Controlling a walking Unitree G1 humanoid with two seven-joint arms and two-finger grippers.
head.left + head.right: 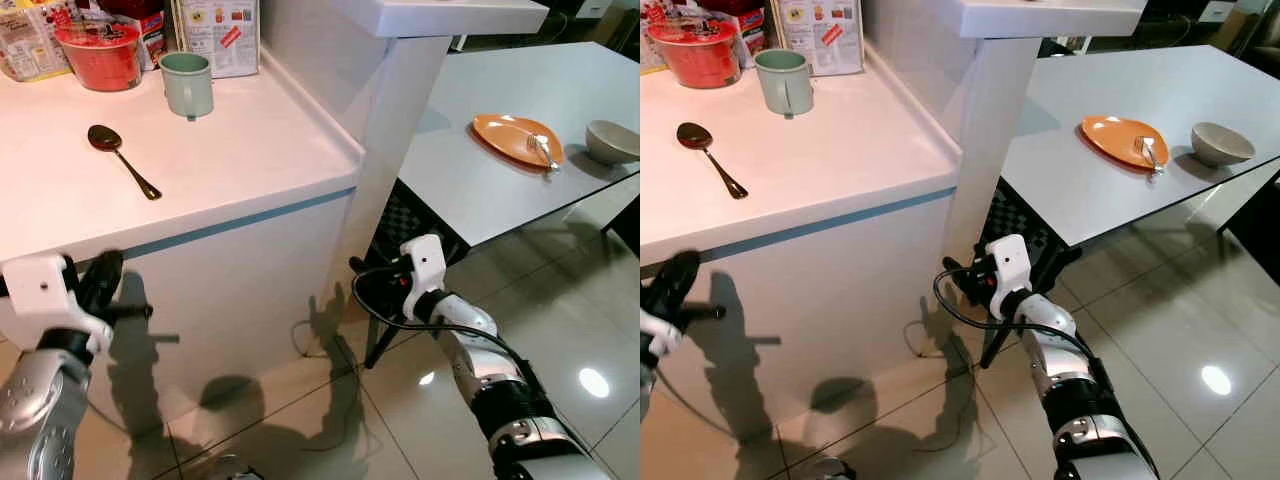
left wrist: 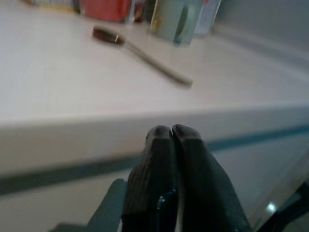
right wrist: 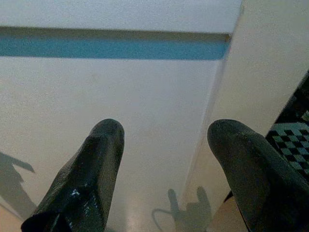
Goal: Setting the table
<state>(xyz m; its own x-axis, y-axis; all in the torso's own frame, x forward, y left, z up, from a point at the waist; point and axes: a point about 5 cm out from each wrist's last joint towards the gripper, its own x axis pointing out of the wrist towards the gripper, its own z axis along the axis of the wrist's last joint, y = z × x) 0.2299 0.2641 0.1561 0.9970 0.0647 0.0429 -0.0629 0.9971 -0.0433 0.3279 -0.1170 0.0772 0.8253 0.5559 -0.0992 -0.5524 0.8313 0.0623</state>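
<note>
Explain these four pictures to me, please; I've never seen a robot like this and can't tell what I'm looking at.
It is a robot with two silver arms, each ending in a black two-fingered claw. The two wide pictures come from cameras on its head, looking down. The other two come from cameras on its wrists, looking along the fingers. On the white counter lie a spoon, a green mug, a red bowl and some boxes. On the grey table sit an orange plate with a fork on it and a beige bowl. The left claw is shut, just in front of the counter edge. The right claw is open, down by the counter's side. Neither holds anything.
</note>
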